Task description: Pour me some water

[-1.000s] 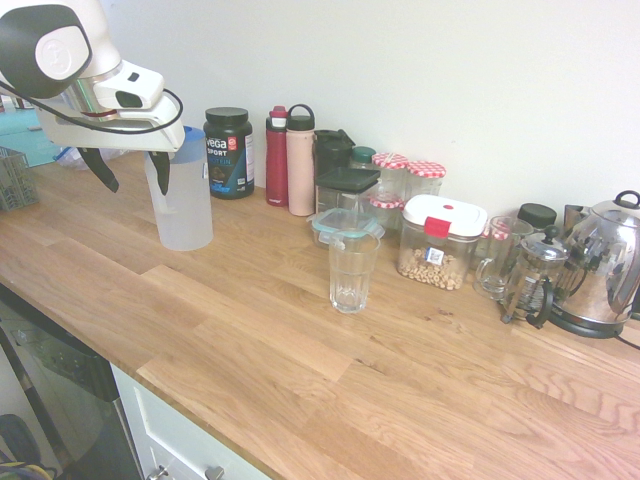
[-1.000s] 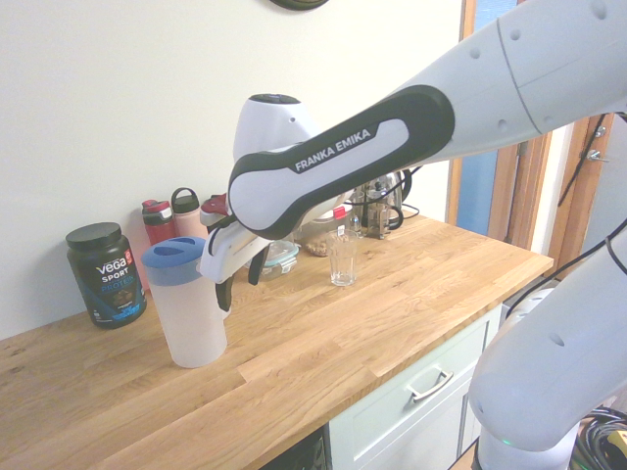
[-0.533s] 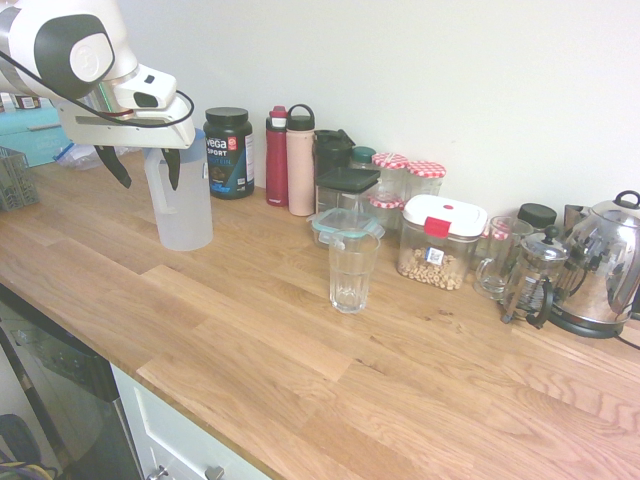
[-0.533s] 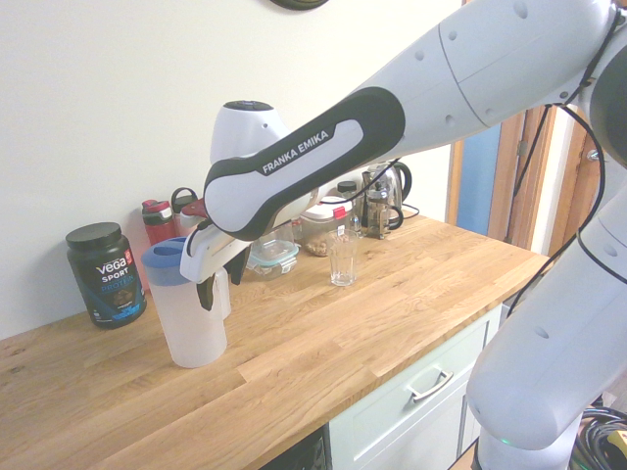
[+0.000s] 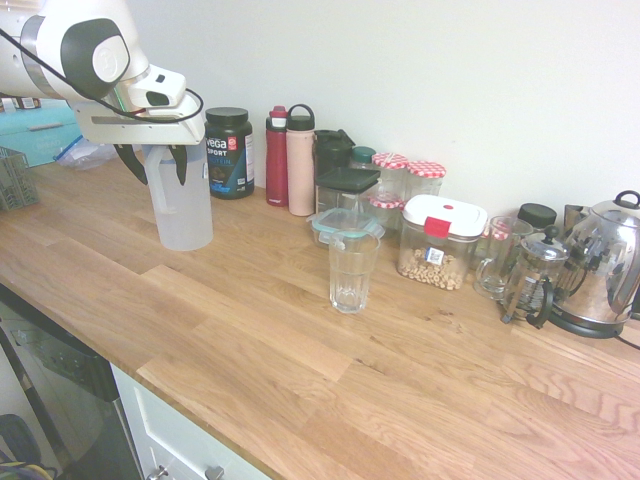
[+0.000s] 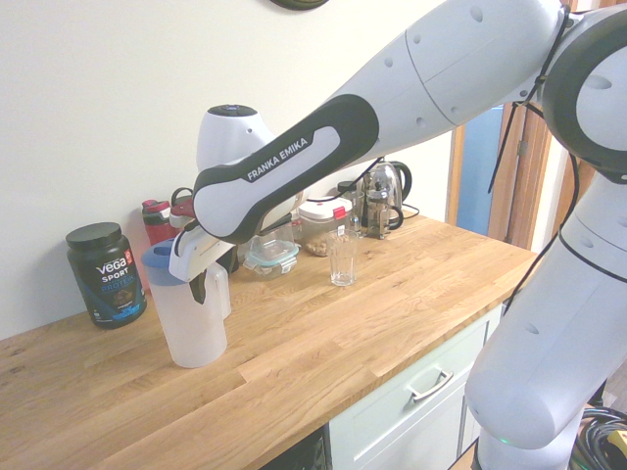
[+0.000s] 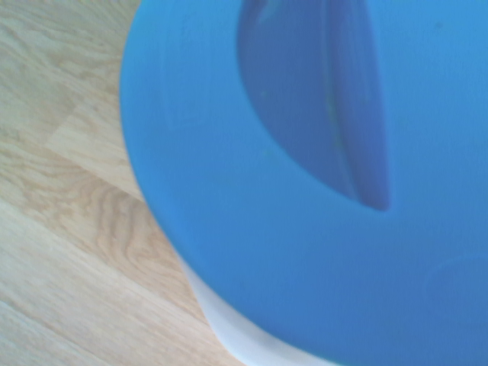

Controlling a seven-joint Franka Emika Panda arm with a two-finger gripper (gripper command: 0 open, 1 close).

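Frosted white jug [image 5: 182, 200] stands upright at the far left of the wooden counter [image 5: 300, 330]. Gripper [image 5: 157, 165] straddles its handle, dark fingers [image 5: 133, 163] apart on either side. Empty glass [image 5: 352, 271] mid-counter, well right. Steel kettle [image 5: 603, 265] far right.

Opposed exterior views; wrist close over lid [image 7: 305, 191].
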